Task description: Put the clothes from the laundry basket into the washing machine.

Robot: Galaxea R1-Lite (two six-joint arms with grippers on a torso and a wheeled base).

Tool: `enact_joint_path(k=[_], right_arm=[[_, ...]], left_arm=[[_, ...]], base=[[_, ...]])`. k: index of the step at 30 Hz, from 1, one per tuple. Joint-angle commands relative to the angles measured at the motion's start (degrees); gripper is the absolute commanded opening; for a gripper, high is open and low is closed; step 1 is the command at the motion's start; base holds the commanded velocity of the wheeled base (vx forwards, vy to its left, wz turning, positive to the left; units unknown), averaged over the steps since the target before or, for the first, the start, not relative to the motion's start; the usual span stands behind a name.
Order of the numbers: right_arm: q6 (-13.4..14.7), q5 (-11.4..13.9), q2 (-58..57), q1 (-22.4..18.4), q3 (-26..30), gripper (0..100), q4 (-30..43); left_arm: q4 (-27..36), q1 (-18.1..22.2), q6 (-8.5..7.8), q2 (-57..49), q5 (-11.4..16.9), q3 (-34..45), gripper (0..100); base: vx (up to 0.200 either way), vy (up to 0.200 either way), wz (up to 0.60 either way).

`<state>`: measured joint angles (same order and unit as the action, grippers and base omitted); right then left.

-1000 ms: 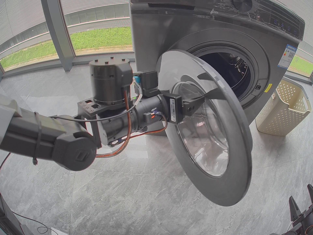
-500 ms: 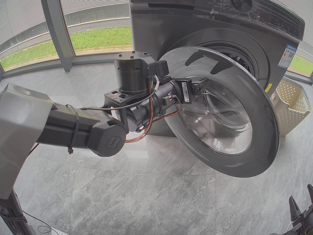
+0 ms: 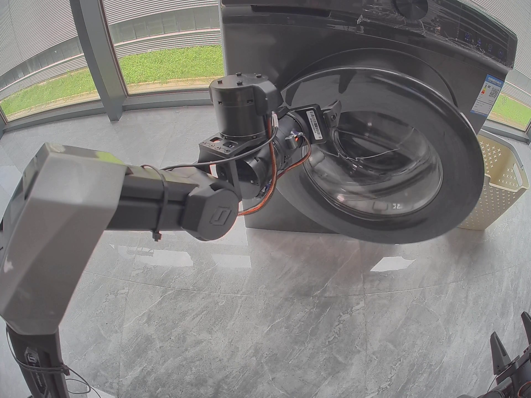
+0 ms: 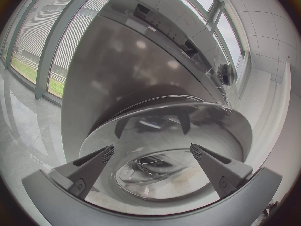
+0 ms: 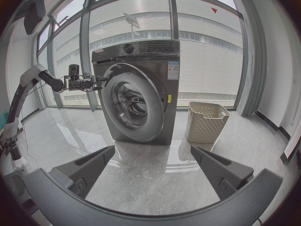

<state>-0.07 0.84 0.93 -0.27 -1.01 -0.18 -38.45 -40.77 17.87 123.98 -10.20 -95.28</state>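
Note:
The grey front-loading washing machine stands ahead, its round glass door swung almost against the front. My left gripper is open, its fingertips at the door's upper left rim. From the left wrist, the spread fingers frame the door close in front, holding nothing. The cream laundry basket stands on the floor to the right of the machine, partly behind the door. My right gripper is open and low, far back from the machine and the basket.
Grey tiled floor spreads wide in front of the machine. Tall windows with a pillar run behind and to the left. My right gripper sits at the lower right of the head view.
The door has swung from wide open to nearly shut against the machine. My left arm has moved forward and right with it, its gripper staying at the door's rim.

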Motion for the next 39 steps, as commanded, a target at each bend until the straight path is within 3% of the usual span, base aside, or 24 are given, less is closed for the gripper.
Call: enact_joint_path(k=[1,3,5,13,14,16,19,20,23,26,30,34,39], right_arm=[[0.0,0.0,-0.5,0.0,0.9,100,0.0],[0.0,-0.1,-0.5,0.0,0.9,100,0.0],[0.0,-0.1,-0.5,0.0,0.9,100,0.0],[0.0,-0.1,-0.5,0.0,0.9,100,0.0],[0.0,-0.1,-0.5,0.0,0.9,100,0.0],[0.0,-0.1,-0.6,0.0,0.9,100,-0.1],[-0.1,-0.1,-0.5,0.0,0.9,100,0.0],[-0.1,-0.1,-0.6,0.0,0.9,100,-0.1],[-0.1,-0.1,-0.6,0.0,0.9,100,-0.1],[-0.1,-0.1,-0.6,0.0,0.9,100,-0.1],[-0.1,-0.1,-0.6,0.0,0.9,100,-0.1],[-0.1,-0.1,-0.5,0.0,0.9,100,-0.1],[-0.1,-0.1,-0.6,0.0,0.9,100,-0.1]], left_arm=[[-0.3,0.1,0.32,2.4,-0.2,-1.5,100],[-0.1,-0.5,1.55,0.7,-0.2,1.2,100],[0.3,-1.4,1.73,-2.7,-0.1,5.0,100],[-0.5,-4.8,-0.73,-21.6,1.3,33.7,100],[-0.5,-4.8,-0.73,-21.6,1.3,33.7,100],[-0.6,-5.6,-2.05,-30.1,1.2,44.4,100],[-0.6,-5.7,-2.84,-34.5,1.2,49.4,100],[-0.6,-5.7,-5.04,-42.7,1.3,58.1,100],[-0.4,-4.8,-8.91,-53.8,1.4,68.0,100],[0.3,-1.1,-11.28,-63.9,1.5,75.7,100],[0.5,2.0,-11.28,-70.5,2.0,80.5,100],[2.5,8.0,-11.54,-80.6,2.0,86.8,100],[7.2,14.3,-13.83,-92.0,2.1,91.7,100]], base=[[0.000,0.000,0.00],[0.000,0.000,0.00],[0.000,0.000,0.00],[0.000,0.000,0.00],[0.000,0.000,0.00],[0.000,0.000,0.00],[0.000,0.000,0.00],[0.000,0.000,0.00],[0.000,0.000,0.00],[0.000,0.000,0.00],[0.000,0.000,0.00],[0.000,0.000,0.00],[0.000,0.000,0.00]])
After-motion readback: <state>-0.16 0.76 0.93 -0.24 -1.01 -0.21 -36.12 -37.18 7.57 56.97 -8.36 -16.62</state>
